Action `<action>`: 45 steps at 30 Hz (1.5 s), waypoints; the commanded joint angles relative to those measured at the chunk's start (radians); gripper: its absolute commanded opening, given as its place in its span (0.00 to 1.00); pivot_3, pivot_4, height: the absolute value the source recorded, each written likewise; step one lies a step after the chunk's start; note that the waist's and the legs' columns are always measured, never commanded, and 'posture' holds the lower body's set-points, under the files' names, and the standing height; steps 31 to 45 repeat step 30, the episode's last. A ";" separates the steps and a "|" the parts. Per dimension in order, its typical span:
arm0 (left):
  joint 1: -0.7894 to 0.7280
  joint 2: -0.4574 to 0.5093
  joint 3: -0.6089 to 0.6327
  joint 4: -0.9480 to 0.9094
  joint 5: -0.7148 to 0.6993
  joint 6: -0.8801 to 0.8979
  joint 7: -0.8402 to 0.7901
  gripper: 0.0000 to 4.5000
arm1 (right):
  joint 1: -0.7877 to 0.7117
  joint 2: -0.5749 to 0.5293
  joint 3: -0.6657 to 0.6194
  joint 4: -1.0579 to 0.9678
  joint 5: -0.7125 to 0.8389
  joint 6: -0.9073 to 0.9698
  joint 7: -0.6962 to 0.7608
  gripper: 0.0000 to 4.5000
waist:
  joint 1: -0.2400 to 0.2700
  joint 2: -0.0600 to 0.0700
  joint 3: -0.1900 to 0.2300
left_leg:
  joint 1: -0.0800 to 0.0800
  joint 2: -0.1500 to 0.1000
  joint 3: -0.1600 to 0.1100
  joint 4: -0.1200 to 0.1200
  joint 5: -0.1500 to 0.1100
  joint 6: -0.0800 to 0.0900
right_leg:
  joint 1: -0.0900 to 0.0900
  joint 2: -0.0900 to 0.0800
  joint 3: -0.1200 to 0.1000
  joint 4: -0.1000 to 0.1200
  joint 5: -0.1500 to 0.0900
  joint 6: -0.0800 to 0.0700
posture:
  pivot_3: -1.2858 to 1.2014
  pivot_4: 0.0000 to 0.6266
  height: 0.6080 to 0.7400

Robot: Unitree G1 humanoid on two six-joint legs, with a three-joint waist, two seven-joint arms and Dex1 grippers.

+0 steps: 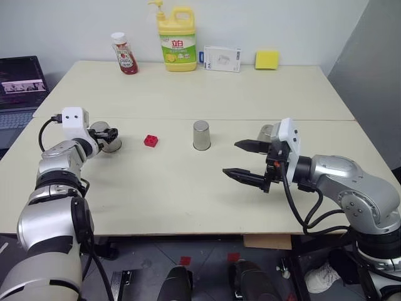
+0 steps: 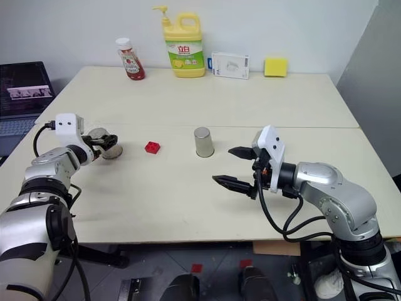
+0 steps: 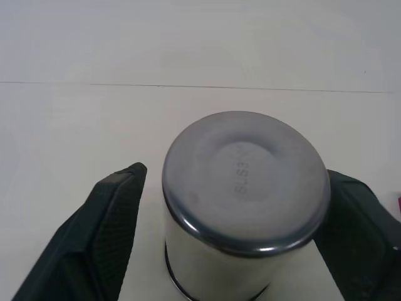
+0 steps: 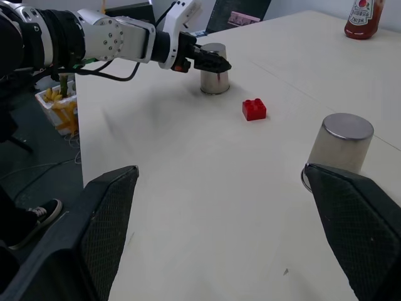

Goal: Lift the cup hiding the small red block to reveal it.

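The small red block (image 1: 151, 140) lies uncovered on the table, with nothing over it. Just left of it a steel cup (image 1: 113, 143) stands upside down on the table. My left gripper (image 1: 113, 134) is open around this cup, and its fingers (image 3: 106, 219) flank the cup's sides. A second upturned cup (image 1: 201, 135) stands in the middle of the table. The third cup (image 1: 266, 133) is partly hidden behind my right gripper (image 1: 231, 158). That gripper hangs open and empty above the table, right of the middle cup.
Along the far edge stand a red sauce bottle (image 1: 125, 54), a yellow pump bottle (image 1: 177, 39), a white box (image 1: 222, 58) and a yellow sponge (image 1: 266, 59). A laptop (image 1: 22, 84) sits off the table's left side. The table (image 1: 188, 194) is bare near its front edge.
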 commanded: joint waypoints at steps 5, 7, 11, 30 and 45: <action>-0.050 0.056 0.041 -0.135 -0.029 -0.123 0.002 0.99 | 0.001 -0.001 -0.032 -0.038 0.010 -0.015 -0.012 1.00 | 0.002 0.000 0.000 | -0.001 0.000 -0.001 0.003 0.000 0.000 | 0.001 0.000 -0.001 0.000 0.000 0.000 | 0.52 0.24 1.00; -0.047 0.067 0.044 -0.204 -0.043 -0.106 -0.025 0.99 | 0.005 0.000 -0.037 -0.042 0.011 -0.017 -0.017 1.00 | 0.002 0.000 0.000 | -0.002 0.000 -0.001 0.004 0.000 0.000 | 0.001 0.000 -0.001 0.000 0.000 0.000 | 0.52 0.24 1.00; 0.046 0.089 -0.006 -0.427 -0.028 -0.035 -0.108 0.99 | 0.009 0.003 -0.049 -0.038 -0.002 -0.035 -0.028 1.00 | 0.003 0.000 0.000 | -0.001 0.000 -0.001 0.005 0.000 0.000 | 0.002 0.000 -0.001 0.000 0.000 0.000 | 0.52 0.24 1.00; 0.723 0.417 0.088 -1.208 -0.250 0.490 -0.577 0.99 | 0.087 -0.144 -0.149 0.083 -0.064 -0.161 0.126 1.00 | 0.000 0.005 0.003 | 0.003 0.002 0.000 0.005 0.000 0.000 | 0.005 0.000 -0.001 0.000 -0.003 0.003 | 0.52 0.24 1.00; 0.723 0.417 0.088 -1.208 -0.250 0.490 -0.577 0.99 | 0.087 -0.144 -0.149 0.083 -0.064 -0.161 0.126 1.00 | 0.000 0.005 0.003 | 0.003 0.002 0.000 0.005 0.000 0.000 | 0.005 0.000 -0.001 0.000 -0.003 0.003 | 0.52 0.24 1.00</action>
